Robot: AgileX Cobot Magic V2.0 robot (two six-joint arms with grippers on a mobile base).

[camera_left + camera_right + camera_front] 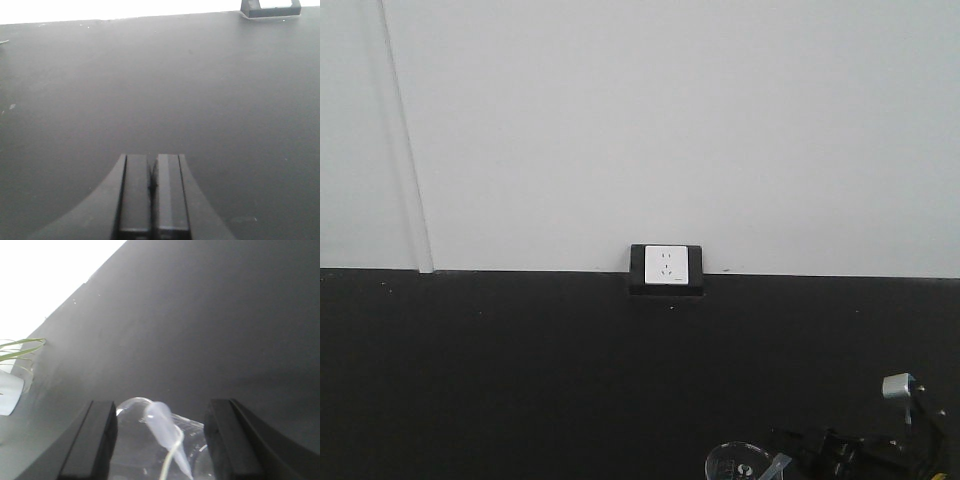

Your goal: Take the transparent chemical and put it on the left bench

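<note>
**Right pincer wide over the beaker, left one closed on nothing**

The biggest thing out there is the black bench [520, 380], running the full width under the white wall [670, 120].

Over to the arms, two of them. The left gripper [151, 167] is held low and level over bare bench, pointing toward twelve o'clock, its two fingers pressed together with nothing between them. The right arm [860, 452] sits down at five o'clock in the front view, a dark bulk just beside a glass rim. From its own wrist camera, the right gripper [161, 410] is spread wide, one finger at seven o'clock and one at five, tilted down over the bench.

Between those two fingers stands one clear beaker [195, 440]. Whether its wall touches the pads, I cannot tell. Inside it leans one transparent chemical [162, 421], the colourless pipette, bulb end up and stem running down toward six o'clock. It is not gripped; the fingers stand clear on either side.

There is one white socket [666, 266] at the wall's foot, dead centre. Lastly, a few thin green leaves [20, 347] show at nine o'clock in the right wrist view.
</note>
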